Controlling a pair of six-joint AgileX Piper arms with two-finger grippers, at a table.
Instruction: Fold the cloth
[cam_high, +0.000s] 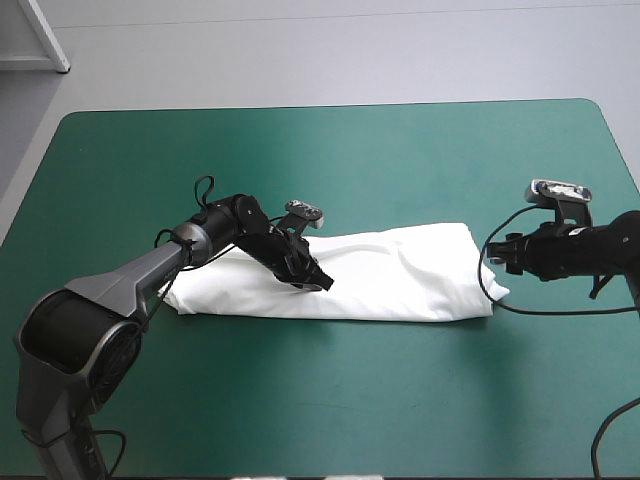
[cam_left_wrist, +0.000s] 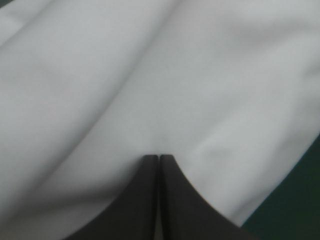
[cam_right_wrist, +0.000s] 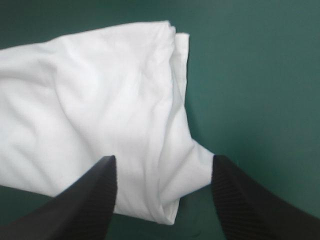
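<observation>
Two grippers attend one white T-shirt (cam_high: 400, 275), which lies as a long folded band across the middle of the high view, on the teal-green cover (cam_high: 330, 160). The left gripper (cam_high: 318, 281) sits on the band's left half, near its front edge. Its black fingers (cam_left_wrist: 145, 200) are pressed together tip to tip, cloth fills the view ahead, and no fold shows caught between them. The right gripper (cam_high: 497, 252) hovers at the band's right end with its fingers spread wide, the shirt's near corner lying between them but not pinched.

I judge the lengthwise folds done and the crosswise fold in hand. The next move likely calls for the right gripper to close on all the layers at that end and carry them over toward the left. The left gripper rests about where that flap would land, so it may be in the way. Around the shirt only the cover shows.
</observation>
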